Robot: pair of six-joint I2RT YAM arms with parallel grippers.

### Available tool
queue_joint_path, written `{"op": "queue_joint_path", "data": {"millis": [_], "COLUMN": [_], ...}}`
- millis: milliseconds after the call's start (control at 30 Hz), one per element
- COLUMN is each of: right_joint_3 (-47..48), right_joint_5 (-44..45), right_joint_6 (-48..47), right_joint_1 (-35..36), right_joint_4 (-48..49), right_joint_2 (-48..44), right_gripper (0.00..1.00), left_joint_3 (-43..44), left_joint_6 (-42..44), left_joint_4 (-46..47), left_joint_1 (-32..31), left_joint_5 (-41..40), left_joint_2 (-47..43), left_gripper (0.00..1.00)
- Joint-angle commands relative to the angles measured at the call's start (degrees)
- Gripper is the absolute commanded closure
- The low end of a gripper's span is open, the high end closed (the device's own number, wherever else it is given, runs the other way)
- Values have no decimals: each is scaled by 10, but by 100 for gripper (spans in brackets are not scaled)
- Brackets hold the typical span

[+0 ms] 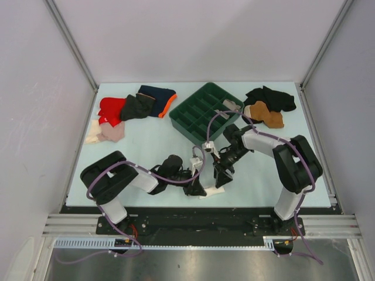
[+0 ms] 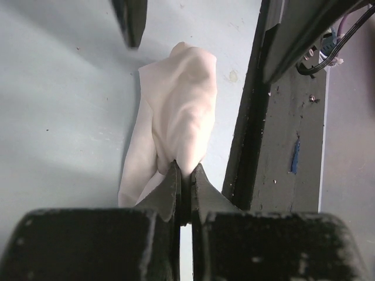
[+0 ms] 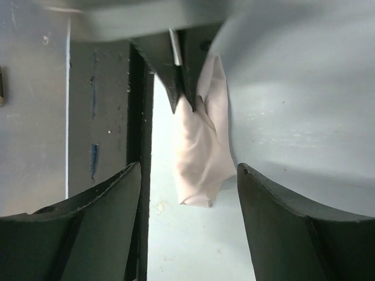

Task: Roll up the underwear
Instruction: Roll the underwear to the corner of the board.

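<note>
The underwear (image 1: 214, 191) is a small white cloth bunched into a narrow strip at the table's front edge, between my two grippers. In the left wrist view the underwear (image 2: 181, 105) stretches away from my left gripper (image 2: 185, 171), which is shut on its near end. My left gripper (image 1: 198, 188) lies low on the table. In the right wrist view my right gripper (image 3: 188, 167) is open, its fingers (image 3: 105, 222) astride the underwear's (image 3: 202, 158) free end without touching it. My right gripper (image 1: 220, 178) hovers just right of the cloth.
A green compartment tray (image 1: 183, 115) stands at the back middle. Red, dark, navy and pale pink-beige clothes (image 1: 126, 108) lie at the back left. Black and tan-brown garments (image 1: 266, 105) lie at the back right. The table's black front rail (image 2: 252, 146) runs right beside the underwear.
</note>
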Motion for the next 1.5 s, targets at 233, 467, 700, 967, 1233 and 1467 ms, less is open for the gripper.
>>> {"op": "queue_joint_path", "data": {"millis": [233, 467, 700, 967, 1233, 1467], "right_joint_3": [-1, -1, -3, -4, -2, -3], "right_joint_5": [106, 112, 105, 137, 51, 61], "right_joint_6": [132, 119, 119, 106, 30, 46], "right_joint_1": [80, 101, 99, 100, 49, 58], "right_joint_4": [71, 40, 18, 13, -48, -28], "right_joint_2": [71, 98, 82, 101, 86, 90], "right_gripper": [29, 30, 30, 32, 29, 27], "left_joint_3": [-36, -32, -57, -75, -81, -79], "left_joint_6": [39, 40, 24, -2, -18, -21], "left_joint_4": [-90, -100, -86, -47, -24, -21], "left_joint_1": [-2, -2, -2, -3, -9, -12], "left_joint_5": [-69, -82, -107, -116, -127, -135], "left_joint_2": [6, -6, -19, -9, -5, -7], "left_gripper": [100, 99, 98, 98, 98, 98]}}
